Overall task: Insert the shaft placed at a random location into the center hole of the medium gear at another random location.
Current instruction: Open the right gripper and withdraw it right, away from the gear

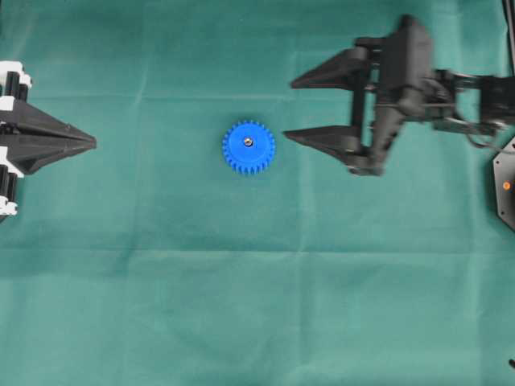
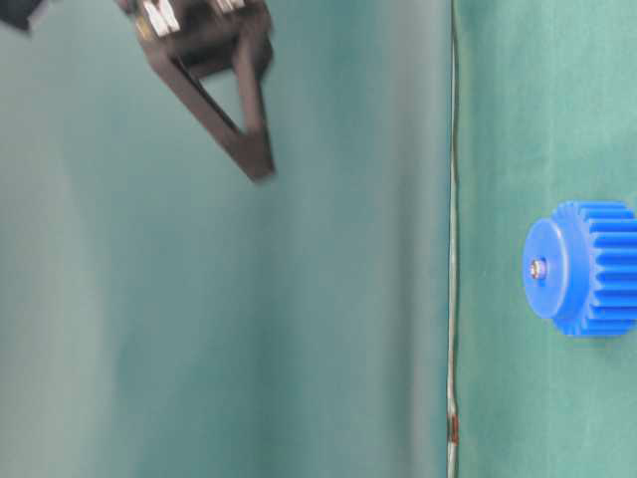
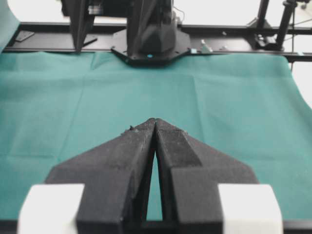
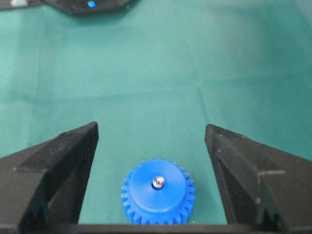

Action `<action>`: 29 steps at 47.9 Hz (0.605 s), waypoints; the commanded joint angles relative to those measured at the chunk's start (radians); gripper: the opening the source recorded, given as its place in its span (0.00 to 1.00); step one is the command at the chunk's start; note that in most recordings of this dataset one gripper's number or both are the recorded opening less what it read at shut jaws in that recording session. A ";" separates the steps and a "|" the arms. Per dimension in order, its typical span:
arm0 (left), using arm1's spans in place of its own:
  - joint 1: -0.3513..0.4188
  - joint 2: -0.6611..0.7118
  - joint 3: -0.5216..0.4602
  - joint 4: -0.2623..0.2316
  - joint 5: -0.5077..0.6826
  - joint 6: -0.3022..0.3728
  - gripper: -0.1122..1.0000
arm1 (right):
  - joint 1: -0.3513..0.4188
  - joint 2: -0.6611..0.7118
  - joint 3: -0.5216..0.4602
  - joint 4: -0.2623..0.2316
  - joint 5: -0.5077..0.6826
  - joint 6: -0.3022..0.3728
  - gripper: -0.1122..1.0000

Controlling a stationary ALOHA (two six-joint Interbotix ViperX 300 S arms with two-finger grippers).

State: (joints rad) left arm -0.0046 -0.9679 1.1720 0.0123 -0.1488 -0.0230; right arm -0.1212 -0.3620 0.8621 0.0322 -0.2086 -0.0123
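The blue medium gear (image 1: 249, 148) lies flat on the green cloth near the middle. The silvery shaft (image 1: 249, 141) stands in its center hole, with only its shiny round end showing. Both also show in the right wrist view, the gear (image 4: 158, 195) and the shaft (image 4: 158, 182), and in the table-level view, the gear (image 2: 587, 269) and the shaft (image 2: 537, 268). My right gripper (image 1: 290, 109) is open and empty, just right of the gear and apart from it; its jaws stand wide (image 4: 151, 129). My left gripper (image 1: 95, 143) is shut and empty at the far left (image 3: 155, 120).
Green cloth (image 1: 257, 305) covers the table, with fold creases. The opposite arm's black base (image 3: 148, 39) and a frame rail stand at the far edge. A black base plate (image 1: 505, 185) sits at the right edge.
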 commanded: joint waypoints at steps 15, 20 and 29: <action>0.002 0.000 -0.020 0.003 -0.005 -0.002 0.10 | 0.000 -0.288 0.117 0.005 0.092 0.015 0.88; 0.002 0.000 -0.020 0.003 -0.005 0.000 0.10 | 0.000 -0.356 0.140 0.005 0.126 0.015 0.88; 0.002 0.000 -0.020 0.003 -0.003 0.000 0.10 | 0.000 -0.446 0.179 0.005 0.156 0.015 0.88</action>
State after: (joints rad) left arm -0.0046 -0.9710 1.1720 0.0123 -0.1488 -0.0230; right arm -0.1212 -0.7839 1.0431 0.0353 -0.0583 -0.0107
